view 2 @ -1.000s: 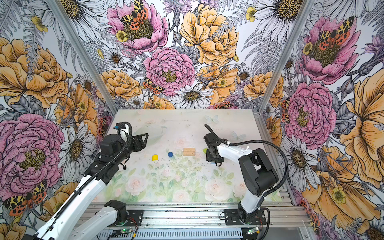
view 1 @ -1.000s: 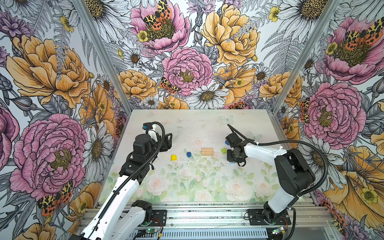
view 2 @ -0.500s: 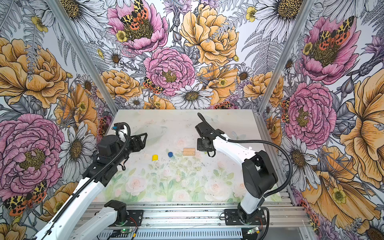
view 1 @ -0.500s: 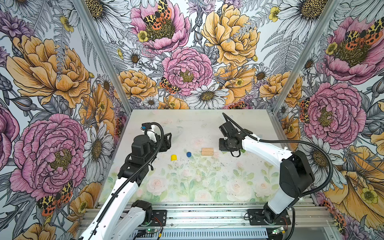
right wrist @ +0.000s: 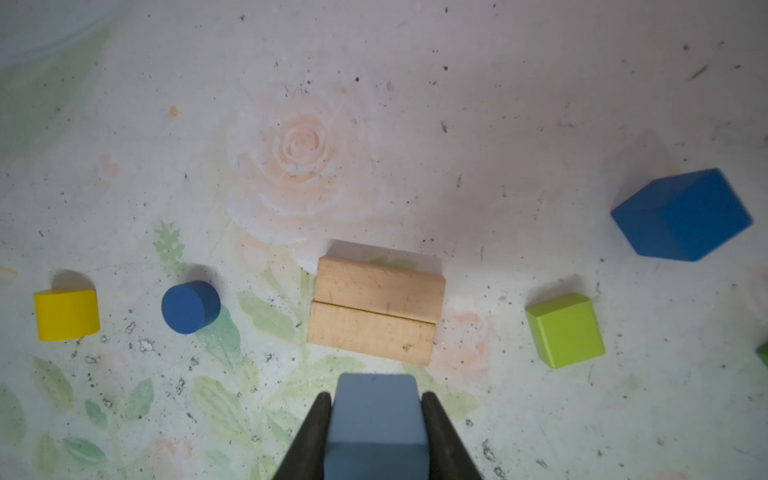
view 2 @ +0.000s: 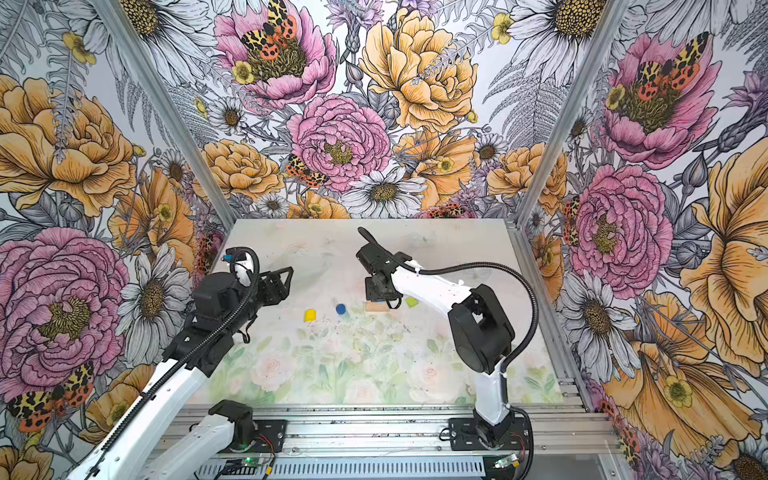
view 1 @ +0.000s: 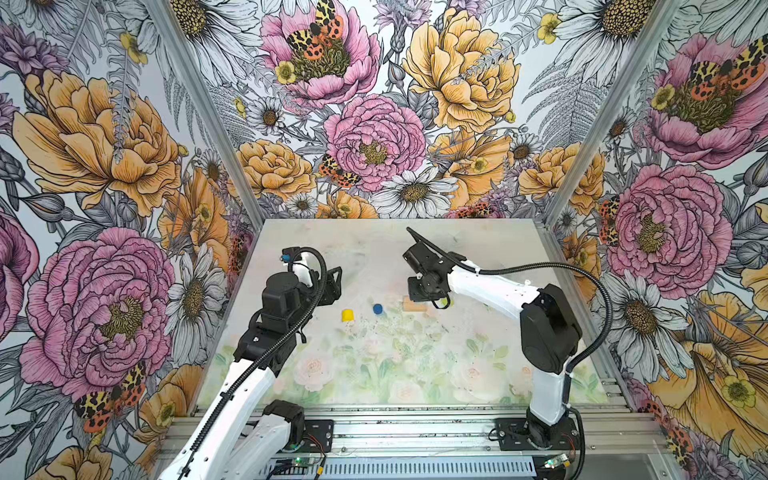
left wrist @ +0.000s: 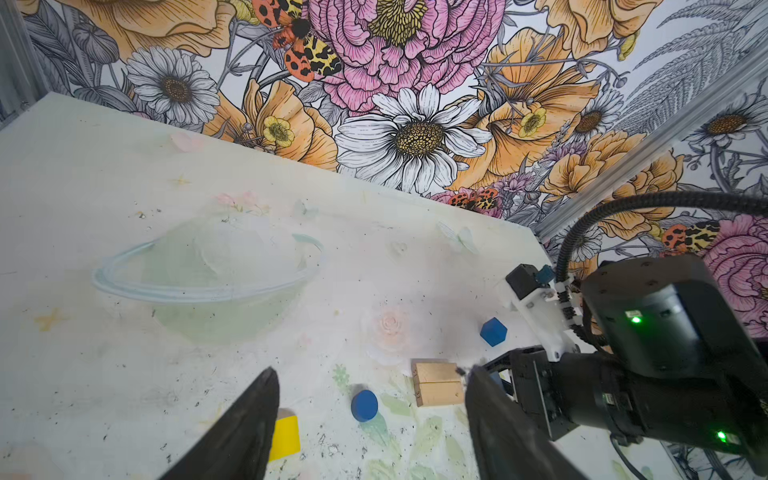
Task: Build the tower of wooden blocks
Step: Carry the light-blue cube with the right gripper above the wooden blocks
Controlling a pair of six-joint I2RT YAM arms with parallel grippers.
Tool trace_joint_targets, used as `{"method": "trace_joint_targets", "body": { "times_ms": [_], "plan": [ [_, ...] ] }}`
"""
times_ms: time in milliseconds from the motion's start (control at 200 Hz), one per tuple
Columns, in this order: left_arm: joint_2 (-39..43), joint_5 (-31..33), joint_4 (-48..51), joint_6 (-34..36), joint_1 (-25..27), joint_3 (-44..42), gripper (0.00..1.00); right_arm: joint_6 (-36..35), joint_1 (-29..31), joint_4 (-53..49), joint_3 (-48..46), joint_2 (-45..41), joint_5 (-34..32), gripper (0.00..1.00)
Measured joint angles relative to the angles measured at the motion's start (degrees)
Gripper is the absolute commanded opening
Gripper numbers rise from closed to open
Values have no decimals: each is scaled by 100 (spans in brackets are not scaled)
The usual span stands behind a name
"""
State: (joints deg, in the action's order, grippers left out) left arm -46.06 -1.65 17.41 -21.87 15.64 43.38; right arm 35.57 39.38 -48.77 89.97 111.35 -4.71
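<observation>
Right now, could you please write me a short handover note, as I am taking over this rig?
Left gripper: open, empty, over the left of the table.
Right gripper: shut on the light blue cube, by the two tan bars.
Bars lie side by side, touching; yellow half-round, blue cylinder, green cube and dark blue cube lie apart on the table.
Done: bar base. Left: set the held cube on it, stack the rest.

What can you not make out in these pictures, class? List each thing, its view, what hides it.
Right wrist view: dark green wooden block, cut off by the edge.
Both top views: light blue wooden cube, hidden beneath the right gripper holding it.
Both top views: dark blue wooden cube, behind the right arm.
</observation>
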Motion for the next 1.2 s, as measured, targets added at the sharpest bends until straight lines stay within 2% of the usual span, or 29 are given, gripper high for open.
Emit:
{"method": "trace_joint_targets", "body": {
  "times_ms": [370, 1201],
  "plan": [
    [72, 0, -9, 0, 39, -4, 73, 133, 177, -33, 437, 448, -22, 0],
    [107, 0, -9, 0, 74, -76, 73, 562, 197, -210, 686, 944, -216, 0]
  ]
}}
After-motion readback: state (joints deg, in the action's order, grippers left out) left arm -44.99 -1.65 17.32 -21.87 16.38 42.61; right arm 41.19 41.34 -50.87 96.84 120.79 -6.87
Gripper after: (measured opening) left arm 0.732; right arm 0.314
